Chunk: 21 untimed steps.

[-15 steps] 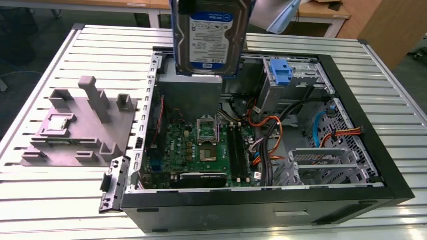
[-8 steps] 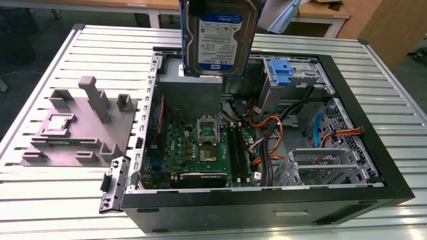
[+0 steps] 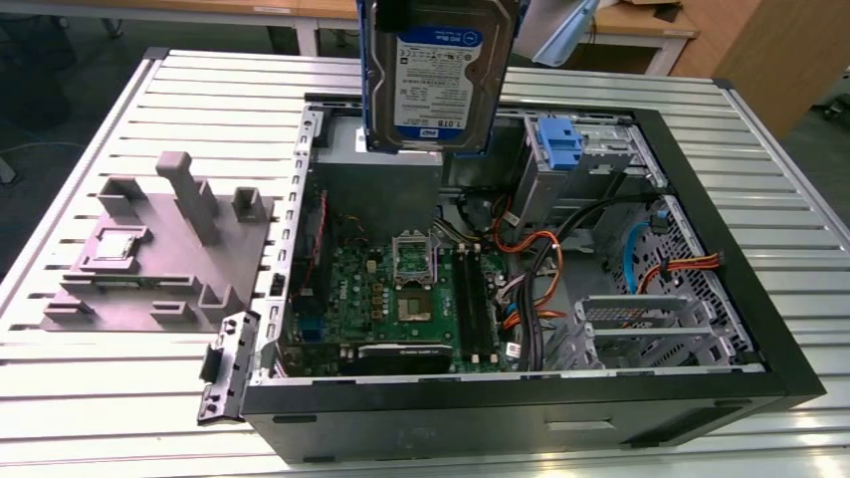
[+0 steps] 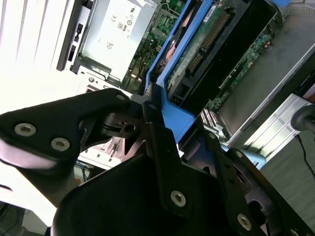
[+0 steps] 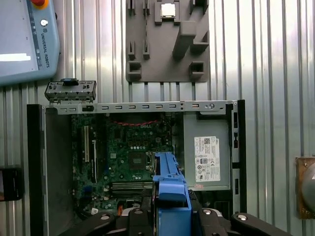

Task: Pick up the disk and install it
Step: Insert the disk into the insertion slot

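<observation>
The gripper (image 5: 170, 215) is closed on the disk (image 3: 436, 75): in both wrist views its black fingers (image 4: 156, 129) press from either side on the blue carrier rails (image 5: 170, 184) that frame the drive, with no gap to be seen. In the exterior view the disk hangs upright, its white-and-blue label facing the camera and its long edges running up and down, lifted clear above the open computer case (image 3: 531, 408). Seen from the first wrist view, it is edge-on over the seam between the motherboard (image 5: 133, 152) and the grey power supply box (image 5: 206, 142) with its white sticker. Inside the case, orange cables (image 3: 538, 254) curl beside the board, and a bare blue bracket (image 3: 560, 144) sits in the drive bay toward the exterior view's right. The case lies on its side on a ribbed metal table (image 3: 133, 398). Close beside it, toward the exterior view's left, a grey moulded fixture (image 3: 159, 259) with upright posts rests on the same table. A grey control pendant (image 5: 24, 44) lies on the table too.
</observation>
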Each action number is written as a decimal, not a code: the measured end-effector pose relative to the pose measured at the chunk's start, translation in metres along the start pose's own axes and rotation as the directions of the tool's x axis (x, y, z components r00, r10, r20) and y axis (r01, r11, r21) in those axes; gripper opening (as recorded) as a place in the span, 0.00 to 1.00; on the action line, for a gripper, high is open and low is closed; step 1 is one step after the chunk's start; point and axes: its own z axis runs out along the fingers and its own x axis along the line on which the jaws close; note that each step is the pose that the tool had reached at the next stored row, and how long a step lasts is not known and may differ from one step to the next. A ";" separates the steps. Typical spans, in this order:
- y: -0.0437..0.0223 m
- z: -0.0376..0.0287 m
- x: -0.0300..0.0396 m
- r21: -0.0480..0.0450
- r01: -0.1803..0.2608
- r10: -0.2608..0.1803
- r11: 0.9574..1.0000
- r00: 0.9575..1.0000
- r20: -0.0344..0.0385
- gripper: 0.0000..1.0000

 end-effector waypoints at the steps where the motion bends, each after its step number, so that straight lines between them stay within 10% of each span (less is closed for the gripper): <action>1: 0.0000 0.0000 0.0000 0.000 0.000 0.000 1.000 1.000 0.000 0.36; 21: -0.0007 -0.0003 0.0163 0.000 0.000 0.000 1.000 1.000 0.000 0.36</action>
